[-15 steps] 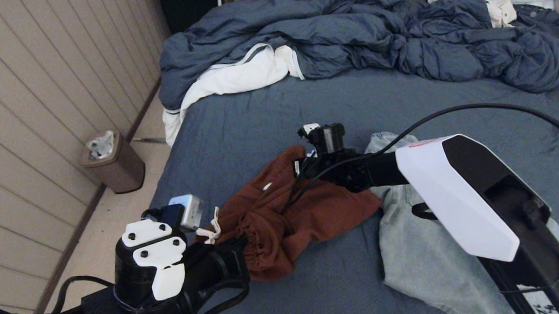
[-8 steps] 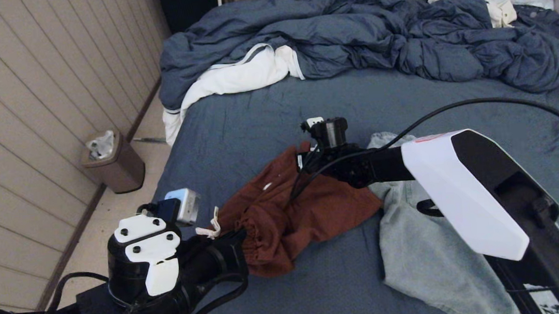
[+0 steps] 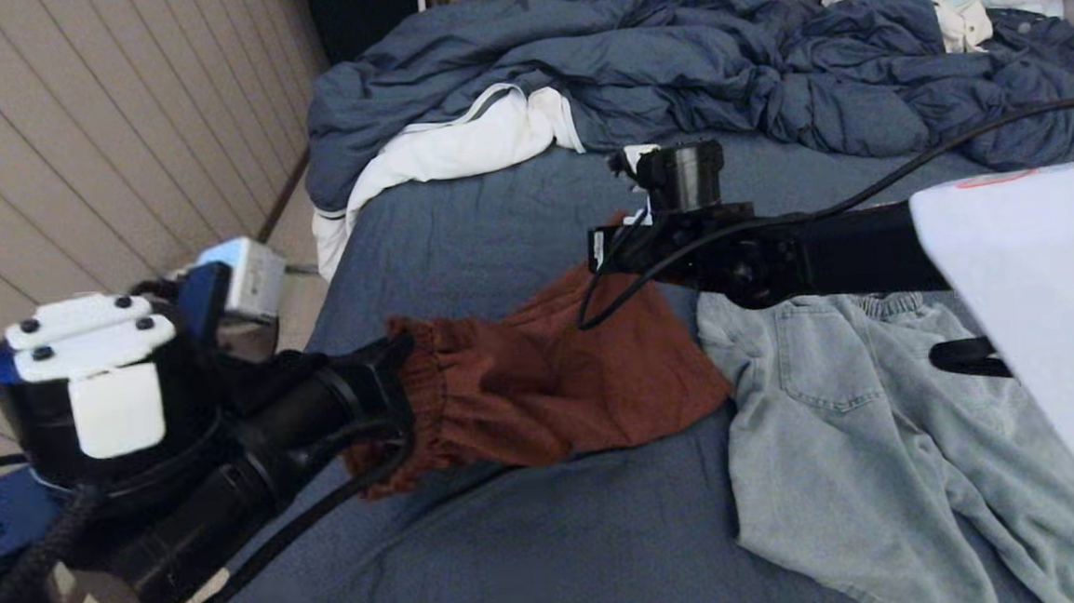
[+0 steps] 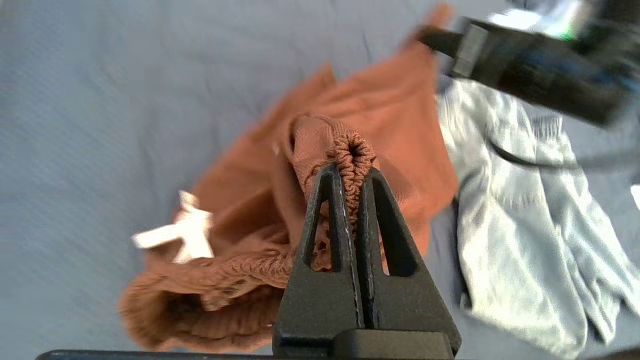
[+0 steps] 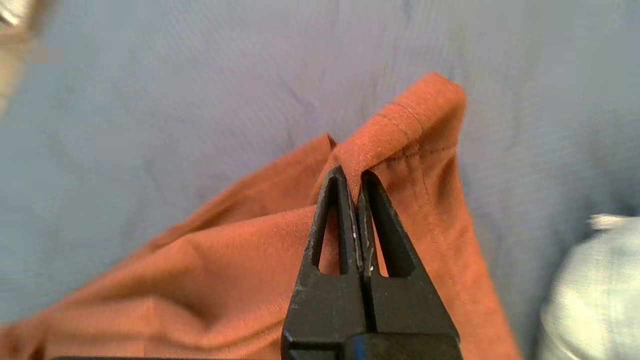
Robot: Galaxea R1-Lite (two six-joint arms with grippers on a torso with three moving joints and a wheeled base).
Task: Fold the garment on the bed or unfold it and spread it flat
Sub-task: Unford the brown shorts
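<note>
Rust-brown shorts point(image 3: 542, 385) hang stretched between my two grippers above the slate-blue sheet of the bed point(image 3: 515, 545). My left gripper point(image 4: 350, 172) is shut on the gathered elastic waistband point(image 4: 352, 150), at the near left in the head view point(image 3: 401, 366). A white drawstring point(image 4: 187, 232) dangles below it. My right gripper point(image 5: 350, 182) is shut on the stitched hem of a leg point(image 5: 400, 130), further back near the bed's middle point(image 3: 623, 259). In the head view the fingertips of both are hidden by arm and cloth.
Pale denim shorts point(image 3: 881, 439) lie spread on the sheet to the right, partly under my right arm. A rumpled blue duvet point(image 3: 690, 59) and white linens point(image 3: 453, 148) fill the bed's far end. A panelled wall and the floor border the left side.
Both grippers have risen and moved apart, lifting the brown shorts off the sheet and pulling them taut. The denim shorts now show more fully.
</note>
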